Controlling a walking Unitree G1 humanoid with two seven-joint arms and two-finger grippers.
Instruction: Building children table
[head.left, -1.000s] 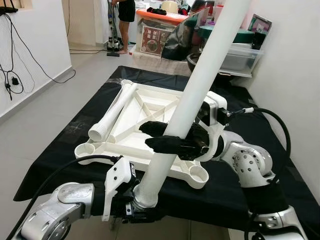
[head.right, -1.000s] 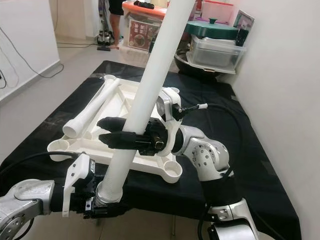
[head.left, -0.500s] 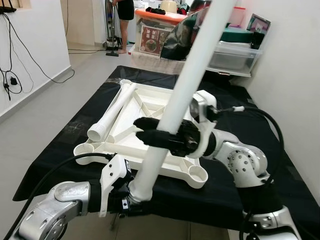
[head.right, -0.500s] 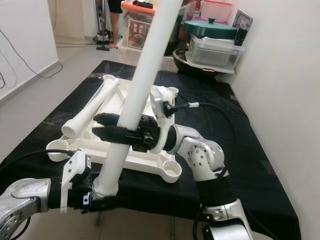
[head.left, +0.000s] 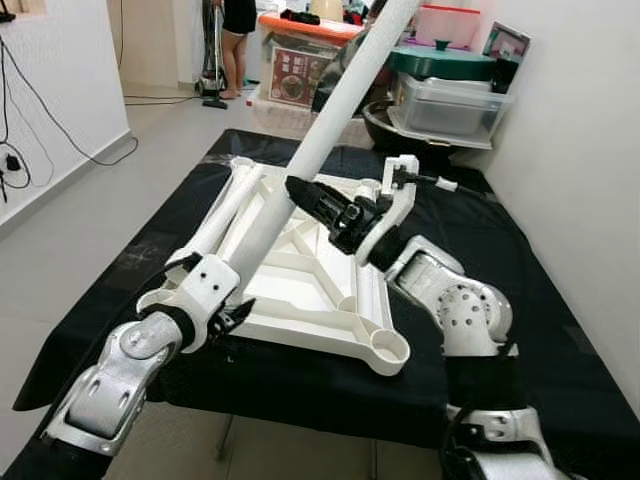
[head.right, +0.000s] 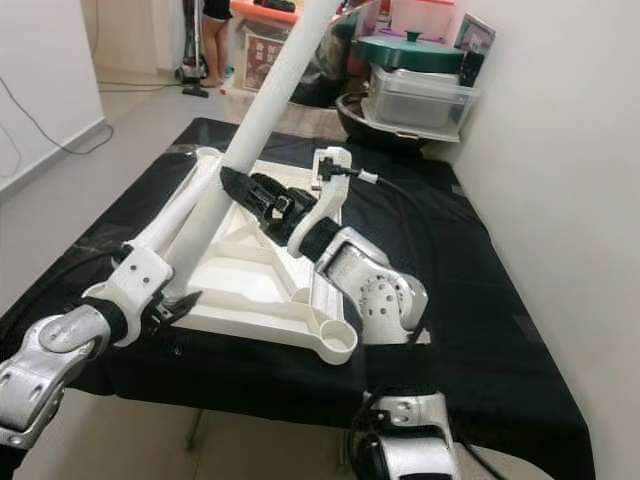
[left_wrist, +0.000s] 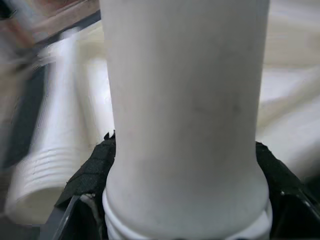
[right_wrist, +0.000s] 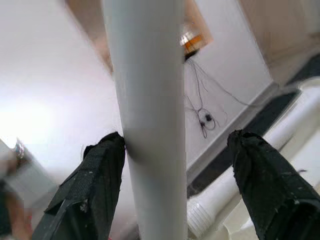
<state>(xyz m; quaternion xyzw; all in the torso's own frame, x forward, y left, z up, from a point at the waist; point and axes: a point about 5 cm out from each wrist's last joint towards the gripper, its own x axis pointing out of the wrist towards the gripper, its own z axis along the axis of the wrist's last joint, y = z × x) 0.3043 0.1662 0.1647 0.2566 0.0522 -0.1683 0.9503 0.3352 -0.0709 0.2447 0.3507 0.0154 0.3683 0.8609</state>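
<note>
**Two legs, one tabletop, two grippers**

Underneath everything, one black cloth (head.left: 520, 300) covers the work surface beside the white wall. On it lies one white tabletop (head.left: 320, 290), upside down, its ribs and round corner sockets facing up. Two white table legs show. One leg lies loose (head.left: 222, 215) along the tabletop's left edge, threaded end toward the robot. The other, the raised leg (head.left: 345, 90), slants up from near the tabletop's near-left corner. The left gripper (head.left: 225, 315) clasps this raised leg at its threaded lower end, fingers pressed to both sides. The right gripper (right_wrist: 177, 185) sits higher up the same leg, spread wide, one finger (right_wrist: 97, 175) touching it and the other standing apart. Behind the cloth stand several storage bins (head.left: 455, 100).
</note>
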